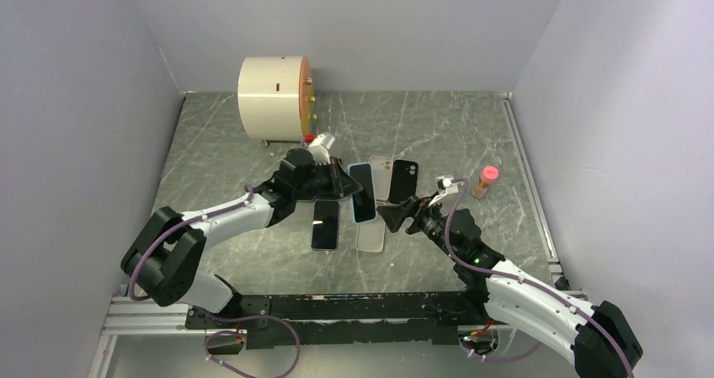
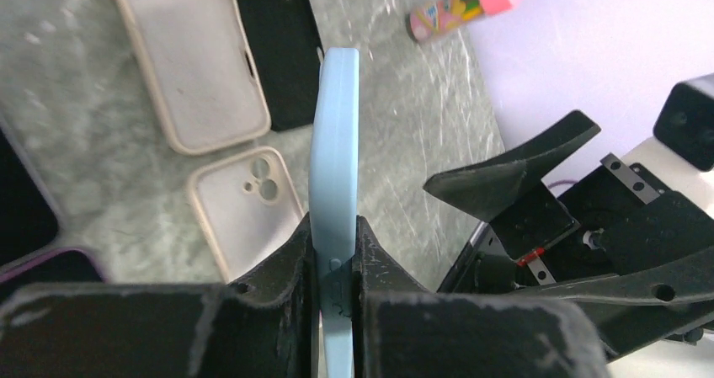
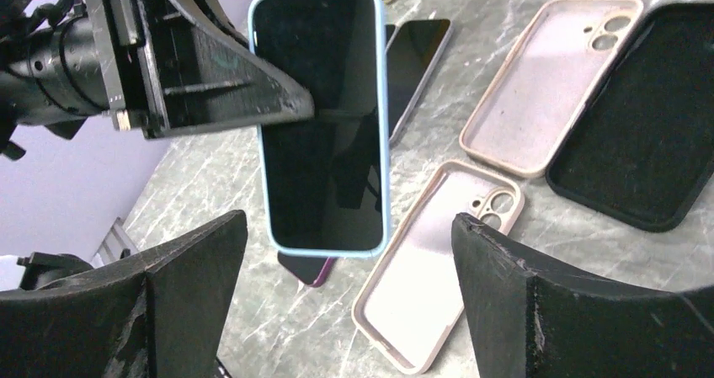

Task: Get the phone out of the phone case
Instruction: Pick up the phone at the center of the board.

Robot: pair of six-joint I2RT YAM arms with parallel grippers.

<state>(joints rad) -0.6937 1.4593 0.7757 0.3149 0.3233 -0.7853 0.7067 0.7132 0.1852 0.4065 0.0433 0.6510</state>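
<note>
The phone [image 3: 324,117], dark screen facing the right wrist camera, sits inside a light blue phone case [image 2: 335,142] and hangs above the table. My left gripper [image 2: 335,264] is shut on the cased phone's front and back, about midway along one long side, holding it on edge. In the top view the cased phone [image 1: 362,193] is at the table's middle with the left gripper [image 1: 341,180] just left of it. My right gripper [image 3: 349,298] is open, its wide-spread fingers just short of the phone's lower end, touching nothing. From above, the right gripper [image 1: 396,214] points at the phone from the right.
Two empty pale pink cases [image 3: 547,83] [image 3: 438,260] and an empty black case [image 3: 648,117] lie under and right of the phone. A purple-edged phone [image 3: 307,268] and another dark phone [image 1: 325,224] lie flat. A pink-capped glue stick [image 1: 484,180] stands right; a white cylinder [image 1: 274,98] at the back.
</note>
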